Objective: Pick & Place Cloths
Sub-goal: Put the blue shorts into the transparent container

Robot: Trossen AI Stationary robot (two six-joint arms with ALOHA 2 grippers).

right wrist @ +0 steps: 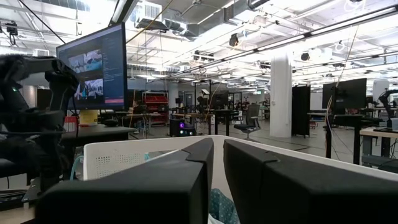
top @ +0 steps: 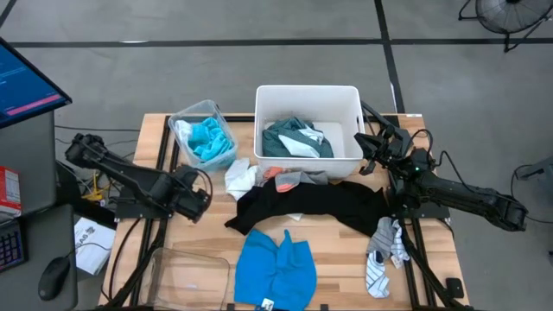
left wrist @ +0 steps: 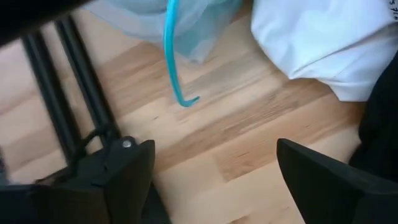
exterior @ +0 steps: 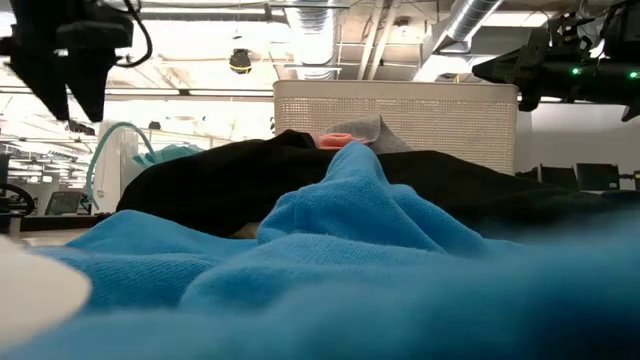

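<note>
While your left gripper [top: 200, 195] hangs over the bare wood just left of the black garment [top: 311, 207], its fingers [left wrist: 127, 171] stand wide apart with nothing between them, and your left wrist view shows the white cloth [left wrist: 323, 43] just beyond them. Take the white tub [top: 307, 98] as your landmark: a teal-green garment [top: 295, 140] lies inside it, and your right gripper [top: 370, 145] sits raised at its right wall, its fingers [right wrist: 155, 186] close together with only a narrow gap and nothing held. Left of the tub you have a clear bin [top: 200, 111] holding a turquoise cloth [top: 207, 142]. Just in front of the tub's front wall lies a small grey sock with a pinkish toe [top: 289, 179], touching the black garment, which stretches across the table in front of the tub. The white cloth sits at the tub's front left corner, between the clear bin and the black garment. Farther in front of the tub, past the black garment, you see the bright blue cloth [top: 276, 269], and it fills the near part of your low view. In front of the tub's right corner, beside your right arm, lie the striped socks [top: 384, 255]. A second clear bin [top: 186, 275] rests well in front of the tub, just left of the blue cloth.
</note>
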